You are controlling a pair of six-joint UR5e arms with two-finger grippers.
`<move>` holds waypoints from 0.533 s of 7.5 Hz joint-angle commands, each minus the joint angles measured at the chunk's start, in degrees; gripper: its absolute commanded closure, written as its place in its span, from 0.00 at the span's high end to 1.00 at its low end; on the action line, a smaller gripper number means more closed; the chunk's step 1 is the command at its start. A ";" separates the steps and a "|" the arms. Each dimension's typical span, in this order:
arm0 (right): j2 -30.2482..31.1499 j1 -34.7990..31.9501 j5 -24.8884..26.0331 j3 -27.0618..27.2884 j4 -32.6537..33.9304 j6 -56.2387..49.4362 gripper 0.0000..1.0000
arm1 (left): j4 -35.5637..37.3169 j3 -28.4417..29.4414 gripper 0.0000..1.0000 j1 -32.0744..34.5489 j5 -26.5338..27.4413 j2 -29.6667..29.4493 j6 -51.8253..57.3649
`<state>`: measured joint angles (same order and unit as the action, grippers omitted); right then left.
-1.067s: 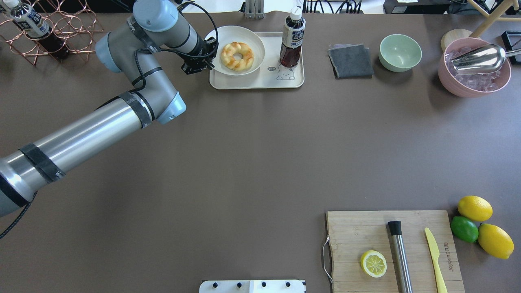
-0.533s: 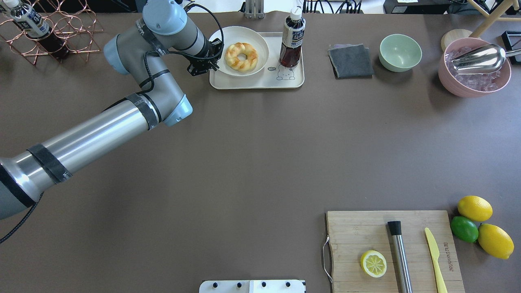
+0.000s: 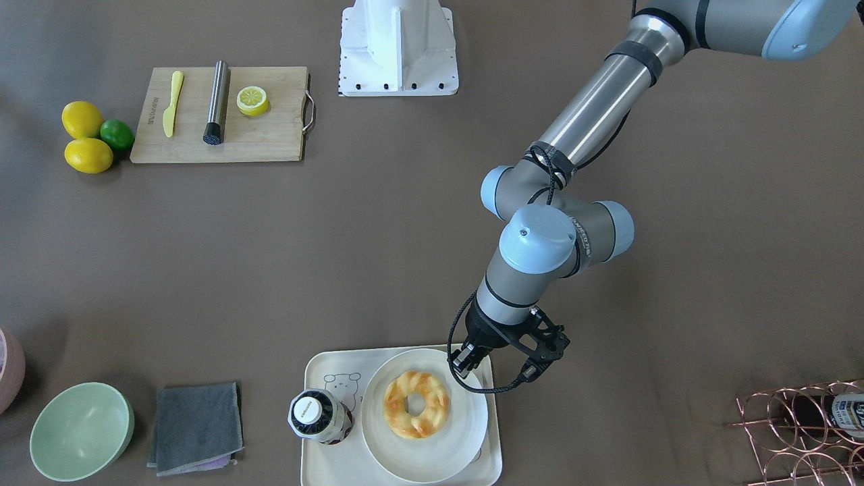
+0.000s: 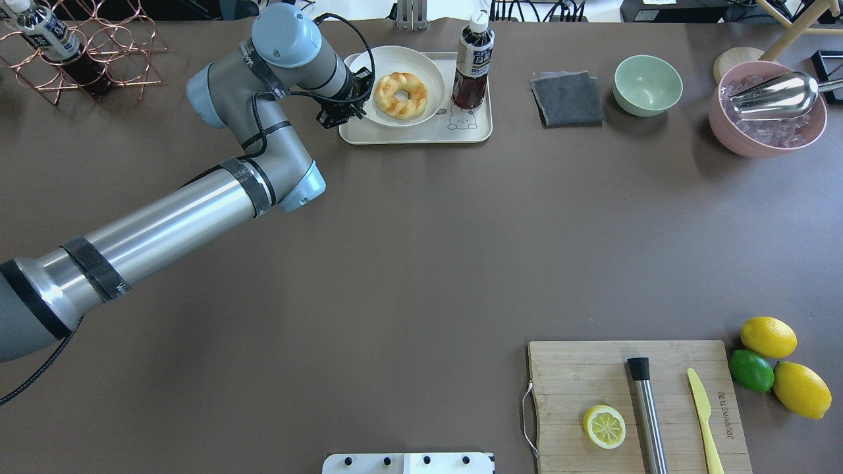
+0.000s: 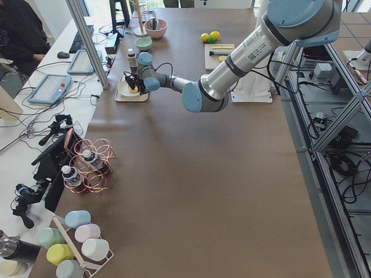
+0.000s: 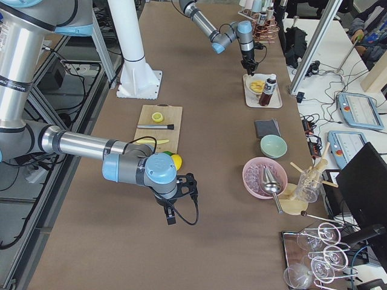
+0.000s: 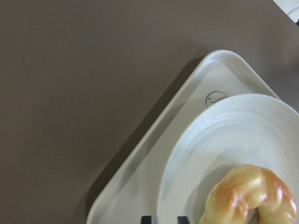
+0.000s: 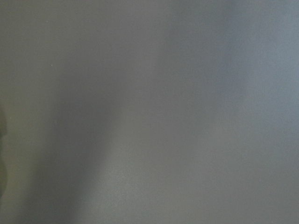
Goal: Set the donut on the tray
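Observation:
The donut [image 4: 400, 95] lies on a round white plate [image 4: 388, 118] that rests on the left part of the cream tray [image 4: 421, 135]. My left gripper [image 4: 357, 91] is opening at the plate's left rim. In the left wrist view its fingertips [image 7: 145, 219] straddle the rim, with the donut [image 7: 252, 196] to the right and the tray's [image 7: 154, 140] corner beyond. The front-facing view shows the gripper [image 3: 466, 361] at the plate's [image 3: 425, 459] edge and the donut [image 3: 416, 403] inside. My right gripper [image 6: 171, 217] hangs over bare table far away; it is open and empty.
A dark tea bottle [image 4: 471, 66] stands on the tray's right part. A grey cloth [image 4: 568, 97], green bowl [image 4: 648, 84] and pink ice bowl [image 4: 767, 108] lie further right. A copper rack [image 4: 99, 46] stands left. A cutting board [image 4: 632, 395] lies near front right.
My left gripper has slid the plate with the donut rightward across the tray, closer to the bottle. The arm has followed to the right.

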<state>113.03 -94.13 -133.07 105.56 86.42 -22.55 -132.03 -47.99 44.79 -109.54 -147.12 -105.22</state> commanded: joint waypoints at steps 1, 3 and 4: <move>0.00 0.00 0.00 0.00 0.07 -0.04 0.99 | -0.08 -0.78 0.79 0.99 -0.67 0.34 1.23; 0.00 0.00 0.00 -0.09 0.07 0.05 0.99 | 5.68 -18.08 0.79 5.99 -12.48 12.92 7.79; 0.00 0.00 0.00 -0.26 0.07 0.05 0.99 | 11.82 -25.85 0.79 7.23 -16.02 17.79 11.75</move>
<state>113.03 -94.13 -133.07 105.48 86.48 -22.52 -128.52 -59.54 48.97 -117.96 -139.07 -100.01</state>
